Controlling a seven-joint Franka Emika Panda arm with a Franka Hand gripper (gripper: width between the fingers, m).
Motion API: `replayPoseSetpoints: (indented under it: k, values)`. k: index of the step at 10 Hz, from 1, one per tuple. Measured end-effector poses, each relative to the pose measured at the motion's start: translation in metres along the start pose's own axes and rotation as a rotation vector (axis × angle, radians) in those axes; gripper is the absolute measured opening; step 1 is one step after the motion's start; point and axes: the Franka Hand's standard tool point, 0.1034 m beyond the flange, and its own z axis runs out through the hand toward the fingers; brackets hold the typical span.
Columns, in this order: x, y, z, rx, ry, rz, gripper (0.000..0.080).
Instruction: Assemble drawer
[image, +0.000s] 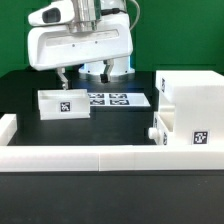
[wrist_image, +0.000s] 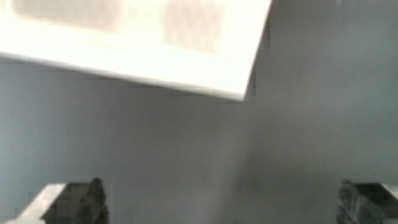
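Both views plainly show the gripper spread, empty (perhaps over the marker board)

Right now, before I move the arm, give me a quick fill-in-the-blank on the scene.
1. The gripper holds ___.
2. Its jaws stand ___.
3. The loose tray lies to the exterior view's ___ of the marker board.
4. The large shell stands at the exterior view's ___ side.
Missing: nothing; open; left; right.

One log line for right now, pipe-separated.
gripper open, empty | loose tray ungrasped, exterior view's left | shell upright, exterior view's right
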Motion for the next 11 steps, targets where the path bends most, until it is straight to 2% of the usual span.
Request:
replayPoseSetpoints:
  k: [1,2,3,4,8,9,10,11]
  values:
    - [-0.019,-0.008,0.004,-0.039,0.017,0.003,0.0649]
    - [-0.03,-0.013,0.008,-0.055,0.029,0.02,0.0649]
    - [-0.043,-0.014,0.014,-0.067,0.037,0.022,0.0649]
    - [-0.056,-0.009,0.019,-0.059,0.023,0.026,0.0649]
    - [-0.055,-0.008,0.019,-0.058,0.023,0.03,0.0649]
    - [-0.054,-0.012,0.019,-0.063,0.032,0.079,0.0649]
    - [-0.058,-0.021,0.024,-0.064,0.035,0.102,0.0649]
    - [-0.061,-0.027,0.03,-0.052,0.022,0.122,0.0649]
